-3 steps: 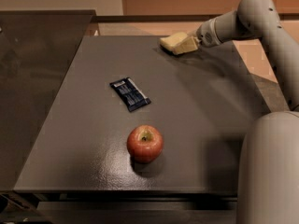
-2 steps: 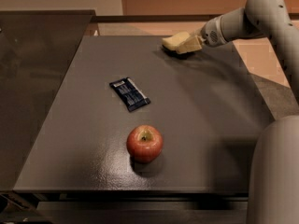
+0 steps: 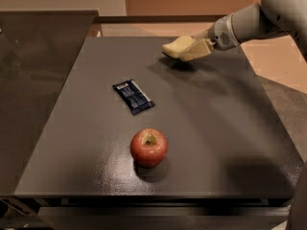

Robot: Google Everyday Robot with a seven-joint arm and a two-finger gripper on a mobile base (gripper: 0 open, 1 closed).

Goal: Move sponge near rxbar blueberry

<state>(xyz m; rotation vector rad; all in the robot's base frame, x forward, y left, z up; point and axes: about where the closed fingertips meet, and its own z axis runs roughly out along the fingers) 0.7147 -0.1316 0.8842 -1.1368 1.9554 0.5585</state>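
Note:
The pale yellow sponge (image 3: 175,46) is held in my gripper (image 3: 188,50) above the far middle of the dark grey table (image 3: 216,128), with its shadow on the surface just below. The gripper is shut on the sponge; the arm reaches in from the upper right. The rxbar blueberry (image 3: 133,96), a flat navy wrapper with white print at its far end, lies left of centre, well to the near left of the sponge.
A red apple (image 3: 149,147) stands near the front of the table, in front of the bar. A dark glass surface (image 3: 33,80) adjoins the table on the left. The robot's body (image 3: 297,210) is at the right front edge.
The gripper has lifted the sponge off the table's far edge and carried it slightly toward the front. The bar and apple have not moved.

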